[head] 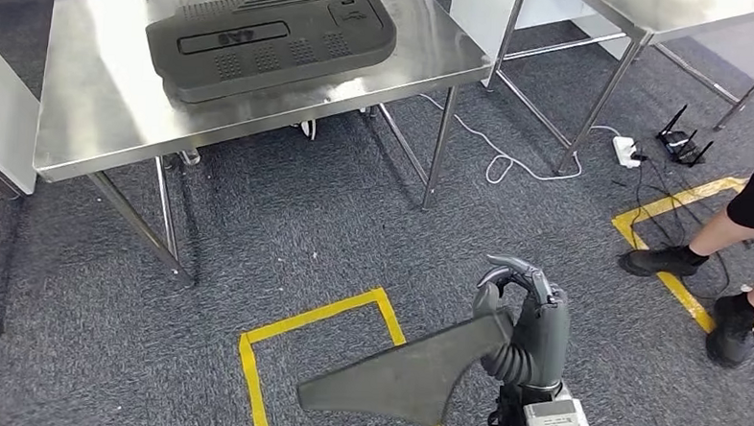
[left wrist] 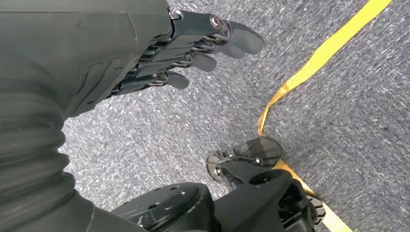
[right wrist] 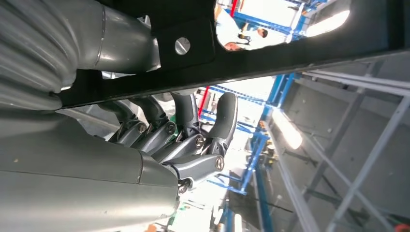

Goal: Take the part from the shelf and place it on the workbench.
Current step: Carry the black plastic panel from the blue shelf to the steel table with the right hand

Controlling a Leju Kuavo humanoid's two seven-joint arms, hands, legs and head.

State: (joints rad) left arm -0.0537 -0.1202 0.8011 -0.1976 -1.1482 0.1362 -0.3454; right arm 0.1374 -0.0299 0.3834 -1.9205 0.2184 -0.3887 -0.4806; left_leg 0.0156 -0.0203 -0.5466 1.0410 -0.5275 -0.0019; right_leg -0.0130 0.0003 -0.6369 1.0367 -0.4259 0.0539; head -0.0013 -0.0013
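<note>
Part (head: 414, 373), a flat dark grey panel with a flared, fin-like outline, is pinched at its narrow end by the right hand (head: 527, 320). Its fingers (head: 517, 270) curl over the top edge and clamp down on it, so that hand is definitely holding it. From the right wrist camera you can see those same fingers (right wrist: 193, 140) hooked around a dark edge (right wrist: 241, 67), with blue racking and ceiling lights behind them.

Left hand (left wrist: 159, 53) is hanging over the carpet (left wrist: 338, 121) with nothing in it. Its fingers (left wrist: 217, 41) are stretched out fairly straight and slightly apart, close to a strip of yellow tape (left wrist: 314, 63).

Working outward from the part: it hangs low over the carpet, its wide end above a yellow taped square (head: 321, 316). The steel worktop (head: 100, 95) is well apart from the part, further ahead of the robot. On it lies a big dark grey moulded panel (head: 270, 37) with vent slots. To the right of the part, a person's legs in black shoes (head: 697, 275) stand by another taped outline. Beyond the part on that side, a white cable (head: 510, 161) runs across the floor to a power strip (head: 627, 150). A second steel table (head: 650, 23) stands past that.
</note>
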